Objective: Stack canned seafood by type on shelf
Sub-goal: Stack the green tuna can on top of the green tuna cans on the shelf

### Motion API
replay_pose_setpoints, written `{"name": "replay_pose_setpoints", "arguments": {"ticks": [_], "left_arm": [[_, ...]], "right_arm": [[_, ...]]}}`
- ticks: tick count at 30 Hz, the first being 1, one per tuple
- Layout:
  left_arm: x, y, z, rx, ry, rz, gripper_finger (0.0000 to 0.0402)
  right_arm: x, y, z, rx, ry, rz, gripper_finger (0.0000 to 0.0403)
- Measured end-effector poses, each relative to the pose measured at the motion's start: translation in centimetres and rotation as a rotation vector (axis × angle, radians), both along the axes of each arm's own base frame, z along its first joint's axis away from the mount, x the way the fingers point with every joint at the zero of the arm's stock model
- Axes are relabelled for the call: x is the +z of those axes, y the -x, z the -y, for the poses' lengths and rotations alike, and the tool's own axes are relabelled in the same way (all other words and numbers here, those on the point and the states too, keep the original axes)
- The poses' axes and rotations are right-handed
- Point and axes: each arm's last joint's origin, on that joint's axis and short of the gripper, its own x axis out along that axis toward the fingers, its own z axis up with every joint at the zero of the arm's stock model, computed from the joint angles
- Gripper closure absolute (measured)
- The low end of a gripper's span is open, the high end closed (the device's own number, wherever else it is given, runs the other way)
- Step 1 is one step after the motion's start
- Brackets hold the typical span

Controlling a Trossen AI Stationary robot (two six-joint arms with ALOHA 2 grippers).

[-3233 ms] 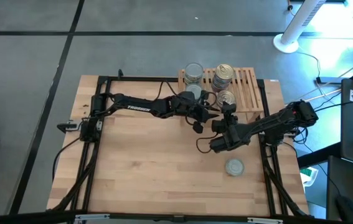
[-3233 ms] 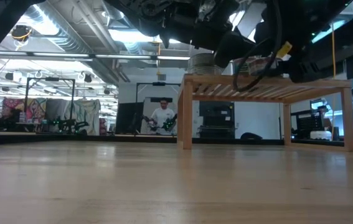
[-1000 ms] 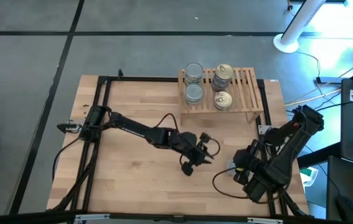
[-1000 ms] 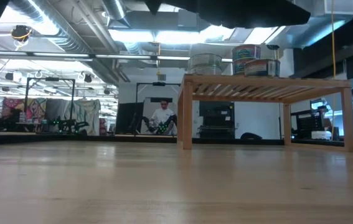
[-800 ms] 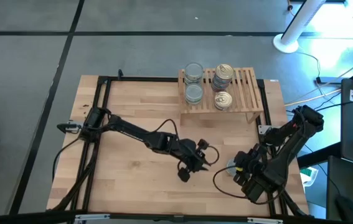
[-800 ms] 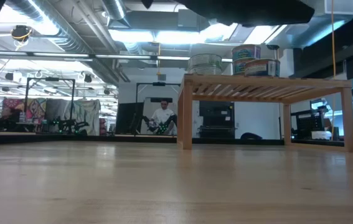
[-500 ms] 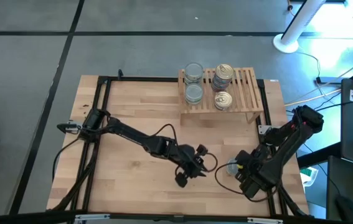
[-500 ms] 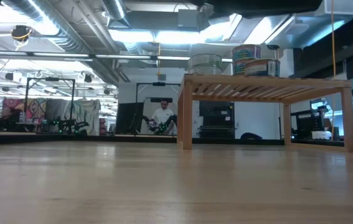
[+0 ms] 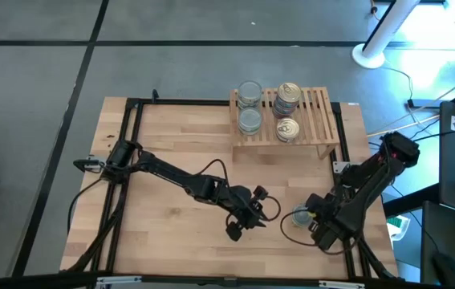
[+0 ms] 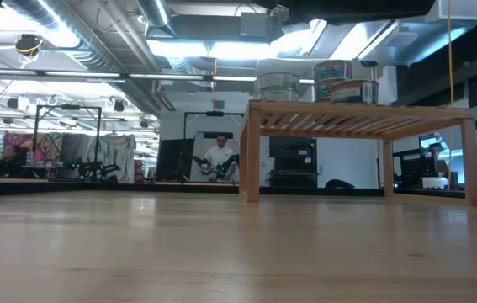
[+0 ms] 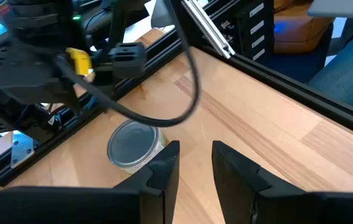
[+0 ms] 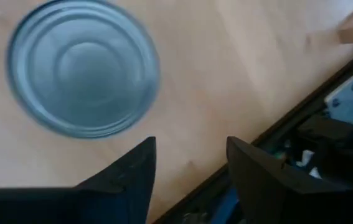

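A loose silver-topped can (image 9: 300, 217) (image 11: 134, 146) (image 12: 84, 68) stands on its base on the plank table near the right edge. My right gripper (image 9: 314, 227) (image 12: 192, 165) points steeply down just beside it, open, with nothing between the fingers. My left gripper (image 9: 261, 218) (image 11: 195, 163) hovers a short way to the can's left, pointing at it, open with a narrow gap. On the shelf (image 9: 317, 112) (image 10: 360, 116) at the far side stand two silver-topped piles (image 9: 249, 95) (image 9: 249, 120) and two gold-topped ones (image 9: 289, 95) (image 9: 287, 128).
A black metal frame (image 9: 131, 104) runs round the table, with rails along both sides. Cables trail from both arms. Bare planks lie between the shelf and the grippers. Beyond the table, the low view shows a room with a person (image 10: 219, 158) far off.
My left gripper has swung toward the table's near edge and a little toward the loose can, then held still. My right gripper has come down toward the table beside the loose can and tipped more steeply downward. The cans have stayed where they were.
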Motion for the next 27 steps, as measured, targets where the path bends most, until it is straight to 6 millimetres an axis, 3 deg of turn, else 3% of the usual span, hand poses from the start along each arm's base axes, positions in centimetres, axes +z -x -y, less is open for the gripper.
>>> {"name": "replay_pose_setpoints", "arguments": {"ticks": [5, 12, 16, 27], "left_arm": [[0.0, 0.0, 0.0, 0.000, 0.000, 0.001, 0.0312], [0.0, 0.0, 0.0, -0.003, -0.005, 0.005, 0.0312], [0.0, 0.0, 0.0, -0.002, -0.005, 0.005, 0.0312], [0.0, -0.2, -0.5, 0.011, -0.002, 0.003, 0.0312]], "right_arm": [[0.7, 1.6, 2.0, -0.012, -0.020, 0.045, 0.0238], [1.1, 3.8, 5.0, -0.160, -0.116, 0.210, 0.0270], [0.1, 4.0, 5.3, -0.221, -0.218, 0.290, 0.0283], [-2.0, 3.6, 5.0, -0.225, -0.277, 0.377, 0.0303]]}}
